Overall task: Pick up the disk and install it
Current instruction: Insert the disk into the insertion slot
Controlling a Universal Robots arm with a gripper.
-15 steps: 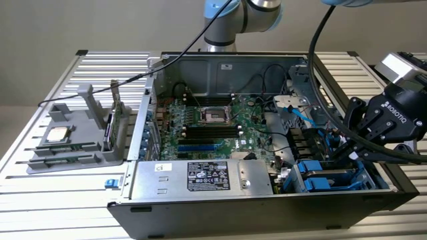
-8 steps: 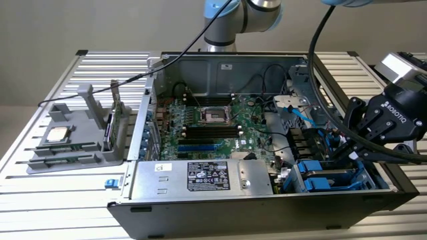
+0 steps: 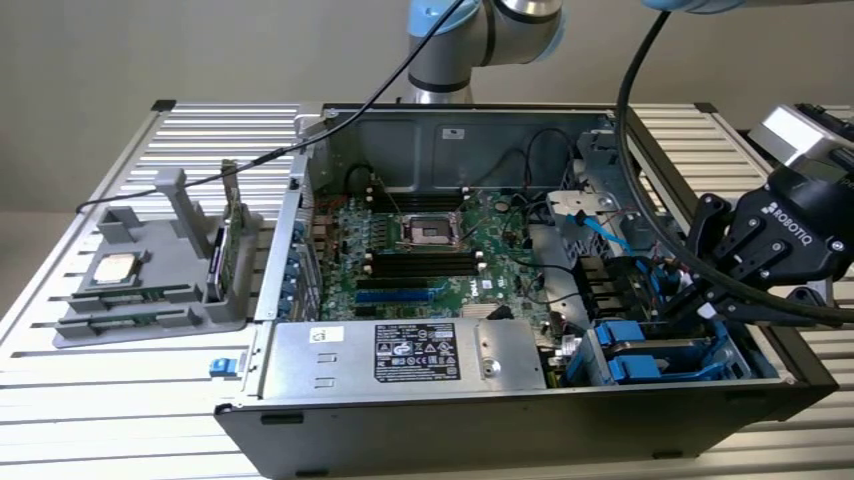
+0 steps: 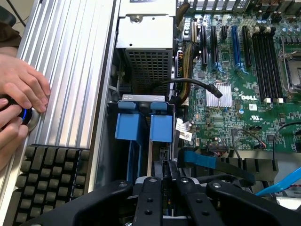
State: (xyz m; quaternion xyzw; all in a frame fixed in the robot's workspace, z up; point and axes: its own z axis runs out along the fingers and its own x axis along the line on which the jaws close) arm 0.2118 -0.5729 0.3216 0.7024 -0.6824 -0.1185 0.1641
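Disk [image 3: 625, 350], in its blue carrier, standing on edge in the drive bay at the front corner of the open computer case [image 3: 467, 140], on the exterior view's right. Mostly buried there: blue plastic and a grey bracket showing, metal body and label hidden below the case's rim. Gripper [image 3: 694, 305] lowered into that same corner of the case, right above the bay, its tips lost among cables and blue plastic (contact with the carrier not readable). Pincer's state from this side: cannot tell. Inside the case, motherboard [image 3: 400, 250] laid flat, power supply [image 3: 400, 355] along the front wall. Outside the case, on the exterior view's left, a grey holder [image 3: 147, 290] on the slotted table [image 3: 134, 400], carrying a small silver chip [image 3: 118, 268] and a thin upright card [image 3: 230, 245]. Arm cut off by the frame's upper edge.

Wrist view: disk carrier's two blue tabs [image 4: 141, 129] seen end-on in the bay, just inside the case's side wall; drive body below them in shadow. Gripper [image 4: 165, 181] directly over the bay; apart, together or clamped, again cannot tell. Beyond the case's wall, a person's hands [image 4: 21, 94] partly cut off, resting on a blue-lit knob [image 4: 26, 115], beside a dark keyboard [image 4: 47, 179].
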